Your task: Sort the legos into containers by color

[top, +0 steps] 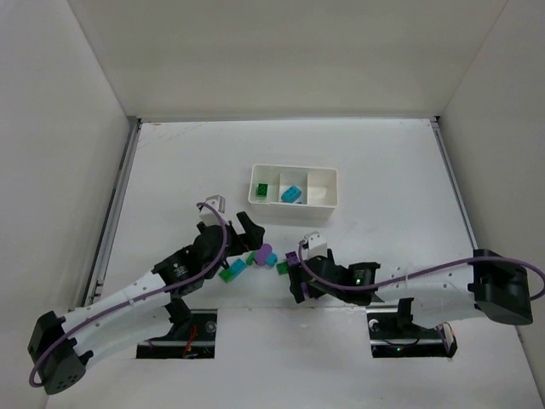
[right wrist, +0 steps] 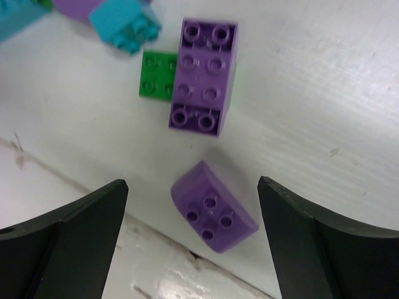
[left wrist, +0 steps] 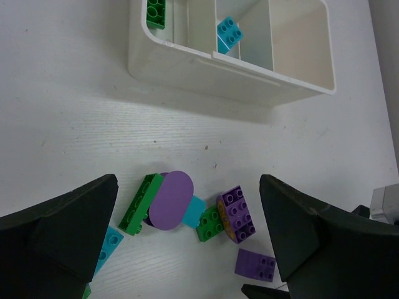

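The white tray (top: 324,203) has three compartments: a green brick (top: 262,189) in the left one, a teal brick (top: 293,195) in the middle one, and the right one bare. Loose legos lie in front of it: a long green brick (left wrist: 141,203), a purple oval piece (left wrist: 171,200), a small green brick (left wrist: 211,223), a purple brick (left wrist: 236,213) and a teal brick (left wrist: 107,247). My left gripper (left wrist: 188,180) is open above this cluster. My right gripper (right wrist: 192,187) is open, with its fingers on either side of a curved purple brick (right wrist: 214,207), not touching it.
The tray also shows in the left wrist view (left wrist: 230,68), just beyond the cluster. A seam in the table surface (right wrist: 206,261) runs close beside the curved purple brick. White walls enclose the table on the left, back and right.
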Tool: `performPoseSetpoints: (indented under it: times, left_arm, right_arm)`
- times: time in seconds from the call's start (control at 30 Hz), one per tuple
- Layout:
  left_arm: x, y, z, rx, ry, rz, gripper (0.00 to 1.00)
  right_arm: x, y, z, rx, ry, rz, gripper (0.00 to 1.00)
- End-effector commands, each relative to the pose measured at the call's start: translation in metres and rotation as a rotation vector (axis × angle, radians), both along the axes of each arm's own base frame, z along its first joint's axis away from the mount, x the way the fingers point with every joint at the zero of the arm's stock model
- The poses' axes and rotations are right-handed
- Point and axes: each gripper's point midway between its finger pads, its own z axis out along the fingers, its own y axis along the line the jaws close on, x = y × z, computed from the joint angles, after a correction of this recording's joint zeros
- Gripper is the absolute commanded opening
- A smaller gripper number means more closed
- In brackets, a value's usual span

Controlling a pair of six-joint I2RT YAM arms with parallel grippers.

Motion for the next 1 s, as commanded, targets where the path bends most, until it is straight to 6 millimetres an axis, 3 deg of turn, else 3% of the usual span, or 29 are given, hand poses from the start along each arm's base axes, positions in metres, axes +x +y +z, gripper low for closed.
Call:
performPoseSetpoints:
  times: [0.0,0.13,0.2,0.43,0.5,0.6,0.7,0.83,0.97]
  left_arm:
    - [0.001,0.003,-0.004,0.014,0.001,0.003,1.00]
    - [0.007,0.005,-0.004,0.021,0.008,0.024,1.00]
    - [0.008,0.005,-0.004,0.023,0.005,0.024,1.00]
    - [0.012,0.006,-0.003,0.022,-0.004,0.031,0.99]
    - [0.013,0.006,-0.003,0.020,-0.006,0.034,0.91]
    - [0.014,0.007,0.000,0.022,-0.020,0.031,0.80]
    - [0.016,0.006,0.002,0.008,-0.042,0.029,0.56]
    - [0.015,-0.006,0.003,0.003,-0.052,-0.011,0.30]
    - [0.004,-0.029,0.010,-0.019,-0.069,-0.101,0.23]
  right_arm:
    - [-0.024,-0.007,-0.012,-0.052,0.060,0.075,0.91]
    - [-0.026,-0.013,-0.021,-0.113,0.072,0.058,0.90]
    - [-0.025,-0.012,-0.025,-0.137,0.067,0.059,0.85]
    - [-0.021,-0.008,-0.030,-0.196,0.041,0.066,0.40]
    - [-0.019,-0.005,-0.019,-0.179,0.026,0.065,0.31]
    - [-0.017,0.000,0.007,-0.121,-0.003,0.079,0.27]
    - [-0.009,0.006,0.045,-0.015,-0.062,0.087,0.26]
    - [0.057,0.002,0.111,0.164,-0.223,-0.064,0.26]
    - [0.131,-0.016,0.145,0.228,-0.344,-0.214,0.26]
